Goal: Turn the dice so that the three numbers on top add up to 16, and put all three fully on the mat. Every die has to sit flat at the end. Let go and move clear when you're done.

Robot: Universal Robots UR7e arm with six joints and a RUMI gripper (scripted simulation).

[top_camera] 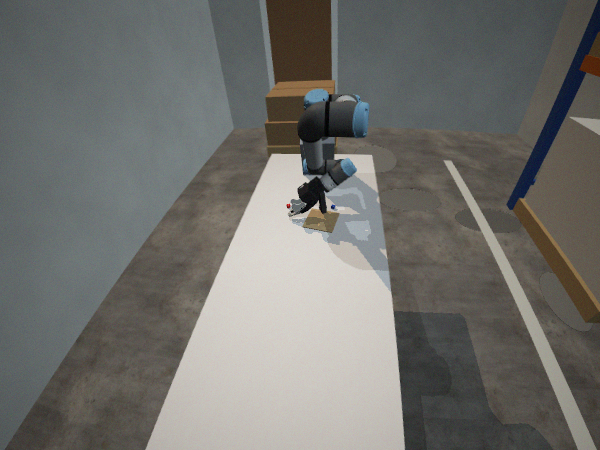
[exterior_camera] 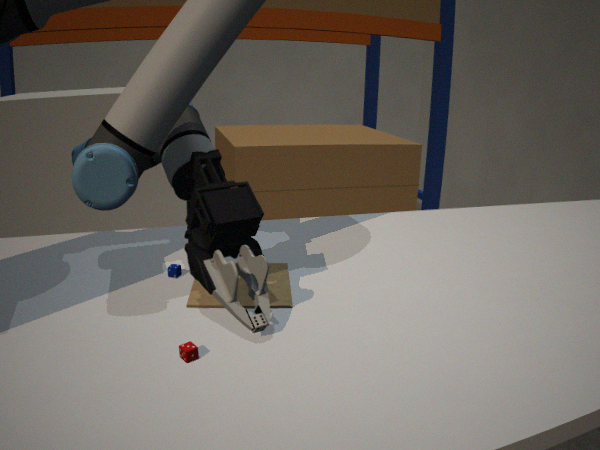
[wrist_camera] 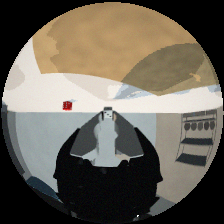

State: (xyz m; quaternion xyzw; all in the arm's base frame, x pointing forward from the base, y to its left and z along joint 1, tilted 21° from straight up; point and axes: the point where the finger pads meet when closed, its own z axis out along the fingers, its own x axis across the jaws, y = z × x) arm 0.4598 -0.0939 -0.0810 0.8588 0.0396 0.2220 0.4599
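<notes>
The gripper (top_camera: 291, 214) (exterior_camera: 258, 318) (wrist_camera: 108, 114) is shut on the white die (exterior_camera: 259, 321) (wrist_camera: 108, 112), tilted and low over the table, just off the mat's near edge in the exterior view. The die's six-pip face points towards the exterior camera; its underside is hidden. The red die (top_camera: 288, 205) (exterior_camera: 188, 352) (wrist_camera: 67, 105) sits on the table off the mat, left of and nearer than the gripper in the exterior view. The blue die (top_camera: 333, 206) (exterior_camera: 174, 270) sits off the mat, beyond its left side. The tan mat (top_camera: 318, 224) (exterior_camera: 281, 298) (wrist_camera: 100, 30) lies partly behind the fingers. Pips on red and blue are too small to read surely.
The white table (top_camera: 295, 325) (exterior_camera: 400, 325) carries everything. Stacked cardboard boxes (top_camera: 300, 105) stand behind the arm's base. In the exterior view, a large box (exterior_camera: 325, 165) and a rack with a blue upright (exterior_camera: 439, 110) stand beyond the table's far edge.
</notes>
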